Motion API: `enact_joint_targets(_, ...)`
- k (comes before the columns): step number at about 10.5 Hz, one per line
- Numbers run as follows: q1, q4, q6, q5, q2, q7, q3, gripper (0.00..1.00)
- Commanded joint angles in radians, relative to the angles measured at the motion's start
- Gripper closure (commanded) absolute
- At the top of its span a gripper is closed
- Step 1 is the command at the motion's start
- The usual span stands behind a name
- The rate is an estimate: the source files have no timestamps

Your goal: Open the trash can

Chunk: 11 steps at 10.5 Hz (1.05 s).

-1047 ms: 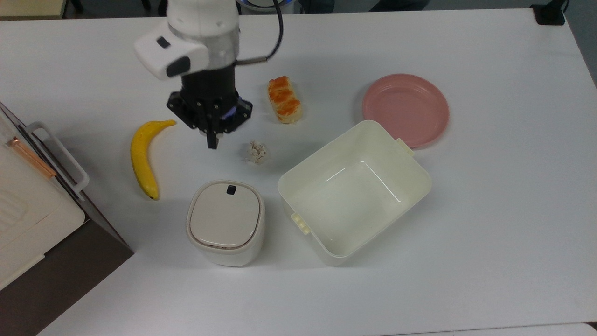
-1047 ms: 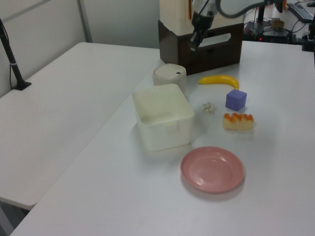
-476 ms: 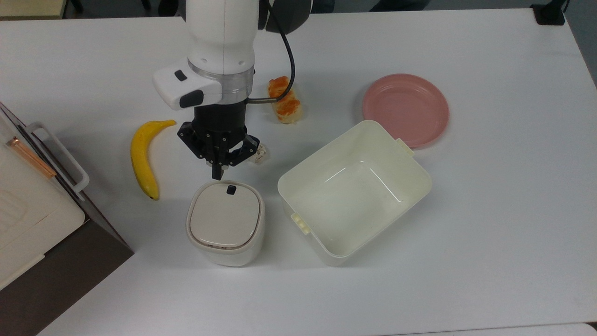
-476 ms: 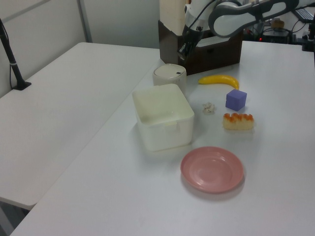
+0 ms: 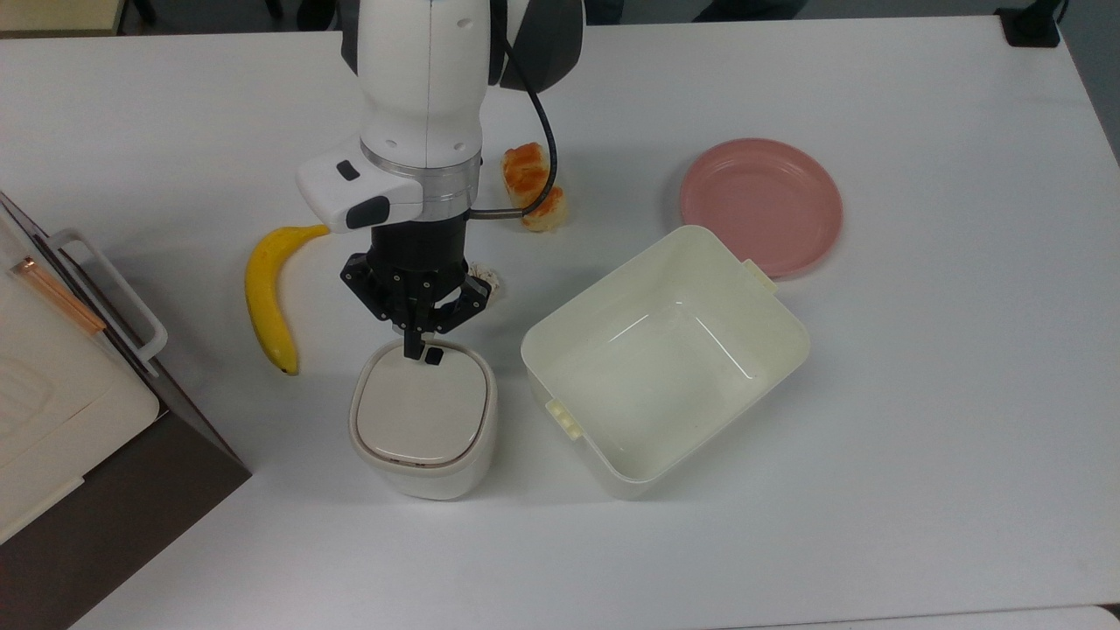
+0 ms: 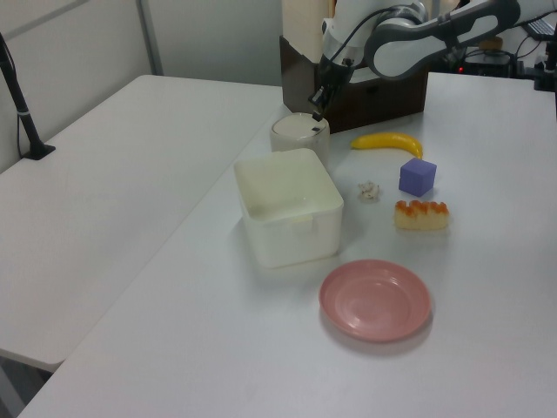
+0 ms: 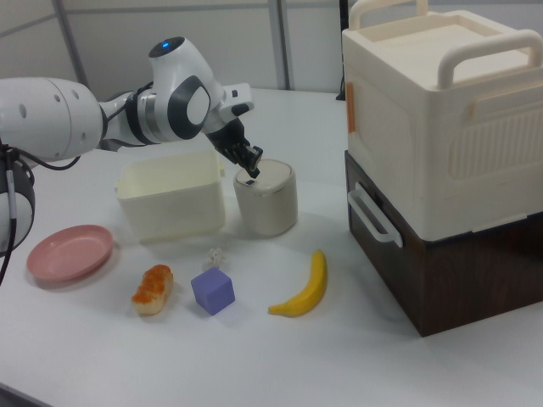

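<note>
Since a second ago the arm has carried the end effector [image 5: 411,353] from beside the banana's tip toward the top view's bottom, so its tip now sits over the far rim of the trash can [image 5: 423,418] — right beside the small dark button [image 5: 433,355]. The fingers look drawn together into one narrow point. In the right view the tip [image 7: 250,176] meets the top of the trash can [image 7: 265,198] at its rim; whether it presses the button I cannot tell. The lid [image 5: 420,406] lies flat and closed.

The trash can stands on the white tabletop [image 5: 919,394], between the banana [image 5: 267,296] on the top view's left and the large lidless tub [image 5: 665,359] on the top view's right, just beside the tub. A small crumpled scrap [image 6: 371,191] lies near the end effector, and a piece of bread [image 5: 531,186] and a pink plate [image 5: 761,205] sit farther off. A purple cube [image 7: 212,291] shows in the right view, near the bread.

The arm [image 5: 429,105] reaches down steeply from the tabletop's far edge in the top view, wrist pointing at the trash can — a cable [image 5: 541,131] loops beside it.
</note>
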Motion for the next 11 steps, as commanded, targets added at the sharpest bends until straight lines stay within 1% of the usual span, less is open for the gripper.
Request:
enact_joint_targets(1,0.016,0.011,0.043,-0.025,0.020,0.034,-0.010,1.00)
enact_joint_targets(4,0.016,0.007,0.065,-0.027,0.029,0.032,-0.010,1.00)
enact_joint_targets(11,0.016,0.002,0.065,-0.065,0.029,0.034,-0.010,1.00)
